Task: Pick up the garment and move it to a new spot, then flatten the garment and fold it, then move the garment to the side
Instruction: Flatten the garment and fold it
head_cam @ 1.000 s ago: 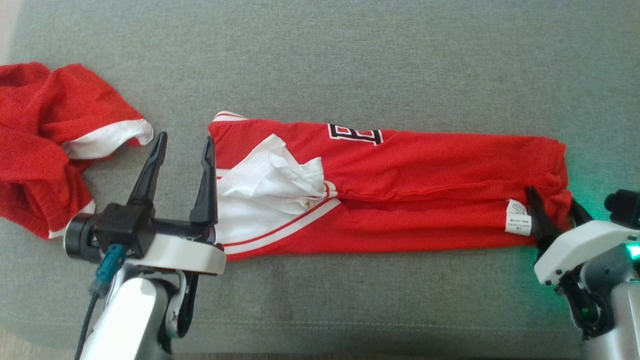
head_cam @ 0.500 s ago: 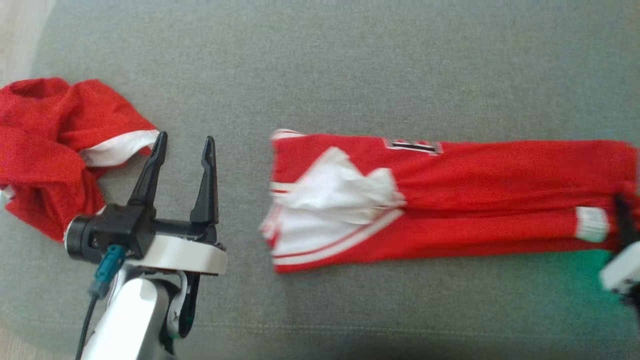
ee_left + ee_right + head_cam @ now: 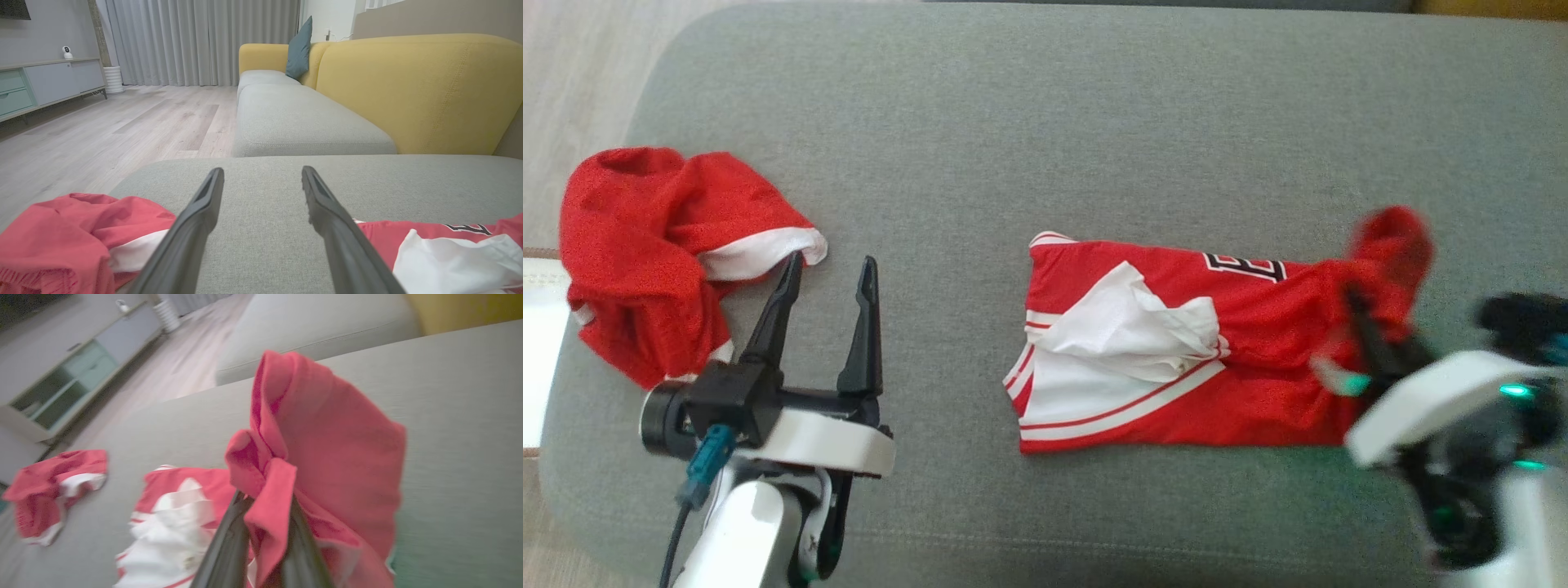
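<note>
**Right gripper pinching jersey's end, left idle**

A red jersey lies folded lengthwise on the grey sofa cushion (image 3: 1045,122), running from centre out to 3 o'clock in the head view. The right gripper (image 3: 1364,327), at 4 o'clock, is clamped narrow on the bunched 3 o'clock end and holds it raised off the cushion. My read: a one-end pinch lets the raised end fold back over the rest. Its forearm enters from 5 o'clock, fingers angled toward 11.

The left gripper (image 3: 832,261) is at 8 o'clock, spread wide with nothing in it and pointing to 12. It sits between the jersey and a crumpled red garment (image 3: 645,237) at 9 o'clock.
</note>
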